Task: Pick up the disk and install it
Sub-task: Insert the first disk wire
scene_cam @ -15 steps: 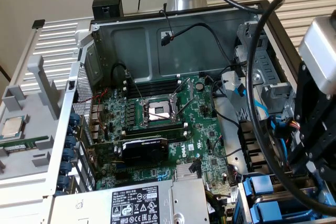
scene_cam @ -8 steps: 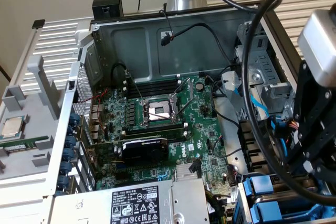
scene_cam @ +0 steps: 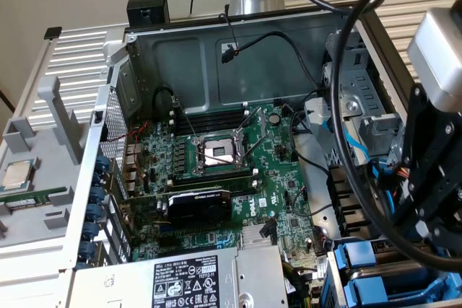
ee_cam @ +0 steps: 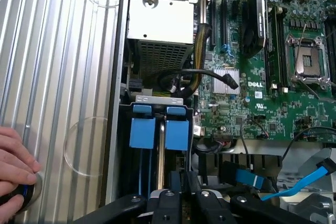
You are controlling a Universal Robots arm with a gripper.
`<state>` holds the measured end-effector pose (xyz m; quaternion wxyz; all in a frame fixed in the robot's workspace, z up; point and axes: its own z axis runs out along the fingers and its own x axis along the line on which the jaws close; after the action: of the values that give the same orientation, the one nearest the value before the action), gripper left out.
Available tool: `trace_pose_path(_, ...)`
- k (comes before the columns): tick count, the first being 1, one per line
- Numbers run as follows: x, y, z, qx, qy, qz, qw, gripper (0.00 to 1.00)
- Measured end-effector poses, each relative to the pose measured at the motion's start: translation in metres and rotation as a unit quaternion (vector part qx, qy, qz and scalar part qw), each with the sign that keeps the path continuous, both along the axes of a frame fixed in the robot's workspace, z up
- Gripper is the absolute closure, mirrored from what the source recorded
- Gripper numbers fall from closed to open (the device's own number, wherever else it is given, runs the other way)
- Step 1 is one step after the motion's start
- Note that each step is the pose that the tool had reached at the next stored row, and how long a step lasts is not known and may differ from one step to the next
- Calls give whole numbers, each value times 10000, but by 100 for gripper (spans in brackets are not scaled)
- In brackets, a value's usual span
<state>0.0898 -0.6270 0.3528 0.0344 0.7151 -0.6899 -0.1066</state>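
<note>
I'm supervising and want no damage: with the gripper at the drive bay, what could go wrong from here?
The gripper hangs close to the blue carriers; a skewed move could jam against them. The loose blue cable beside it may snag. A hand rests on the ribbed panel nearby.

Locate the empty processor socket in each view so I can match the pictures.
Exterior view: processor socket mid-picture on the green motherboard, between the graphics card and the case's rear wall.
Wrist view: socket on the same board, past the graphics card from the blue drive carriers.
Shared landmark: the white Dell logo.
</note>
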Motion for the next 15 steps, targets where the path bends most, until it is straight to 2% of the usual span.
trace_pose_path(3, 0, 15, 0, -22, 4, -9, 10000, 84)
trace_pose_path(15, 54, 31, 0, -24, 16, -87, 10000, 84)
